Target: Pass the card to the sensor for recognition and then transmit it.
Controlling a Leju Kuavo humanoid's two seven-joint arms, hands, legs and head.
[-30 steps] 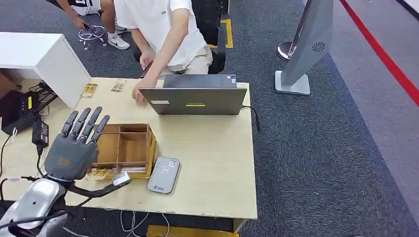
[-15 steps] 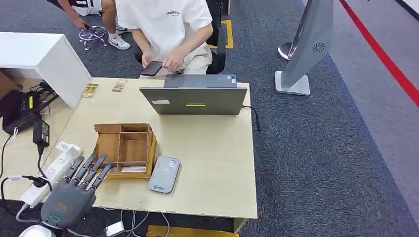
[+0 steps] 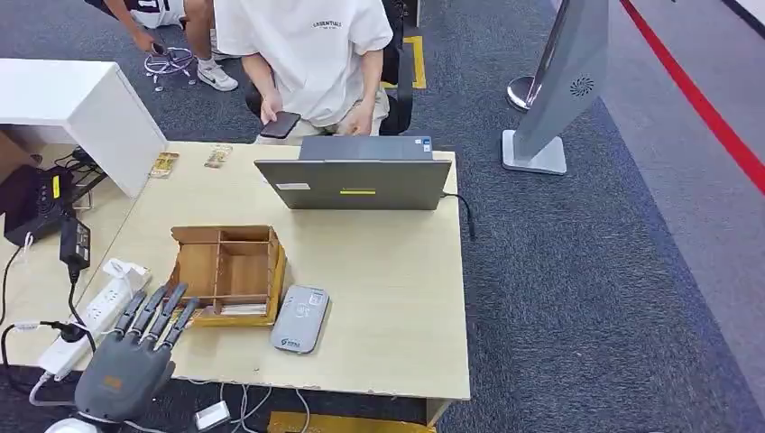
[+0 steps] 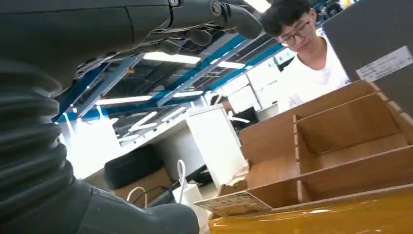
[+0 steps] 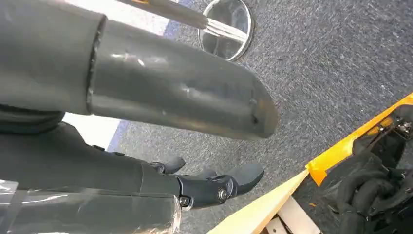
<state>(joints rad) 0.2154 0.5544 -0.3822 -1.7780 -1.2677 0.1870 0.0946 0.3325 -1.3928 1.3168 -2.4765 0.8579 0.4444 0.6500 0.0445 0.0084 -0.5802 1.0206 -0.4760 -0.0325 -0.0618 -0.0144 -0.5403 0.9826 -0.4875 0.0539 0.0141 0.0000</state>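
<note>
A wooden divided box stands on the table's left half, with a grey card reader lying just right of its front corner. Pale cards lie in the box's front slot. My left hand hovers at the table's front left edge, fingers spread toward the box and holding nothing. In the left wrist view a card sticks out past the box's front wall, apart from my fingers. My right hand hangs beside the table over the carpet, holding nothing.
A laptop stands at the table's far edge, and a person behind it holds a phone. A power strip and cables lie to the left of my hand. Two small packets sit at the far left corner. A grey kiosk stands to the right.
My left hand dropped from above the box to the table's front left edge and has since barely moved. The person drew their hand off the table and sat back with a phone.
</note>
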